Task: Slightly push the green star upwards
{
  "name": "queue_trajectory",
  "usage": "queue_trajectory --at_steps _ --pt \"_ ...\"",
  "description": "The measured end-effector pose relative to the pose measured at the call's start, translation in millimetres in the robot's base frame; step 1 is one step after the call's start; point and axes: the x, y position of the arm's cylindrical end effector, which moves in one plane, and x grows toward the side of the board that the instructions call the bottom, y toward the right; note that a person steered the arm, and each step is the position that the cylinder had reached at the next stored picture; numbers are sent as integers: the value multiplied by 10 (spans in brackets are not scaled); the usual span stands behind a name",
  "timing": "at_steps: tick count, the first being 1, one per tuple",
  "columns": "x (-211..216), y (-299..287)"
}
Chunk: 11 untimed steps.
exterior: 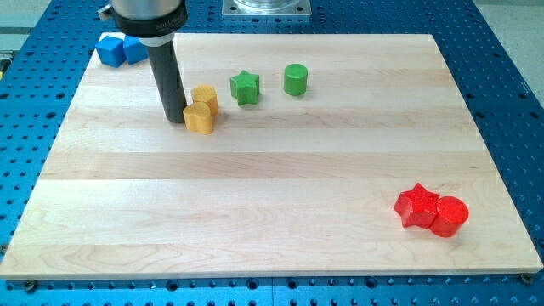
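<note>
The green star point(245, 87) lies on the wooden board near the view's top, a little left of centre. My tip point(176, 118) rests on the board to the left of the star, just left of two yellow blocks point(201, 110) that sit between it and the star. The rod rises from the tip toward the view's top left. A green cylinder point(295, 79) stands to the right of the star.
Two blue blocks point(119, 49) sit at the board's top left corner. A red star point(416, 206) and a red cylinder point(449, 216) touch each other at the bottom right. The board's edge point(272, 275) meets a blue perforated table.
</note>
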Motion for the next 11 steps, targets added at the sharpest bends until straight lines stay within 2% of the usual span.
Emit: queue_trajectory --at_steps 1,2,3,4,5,6,8,10,11 --pt "196 151" --pt "682 142" --pt "922 579" --pt "490 1545" --pt "31 1710" --pt "-42 1717" --pt "-128 1038" --pt "-415 1000" --pt "-259 896"
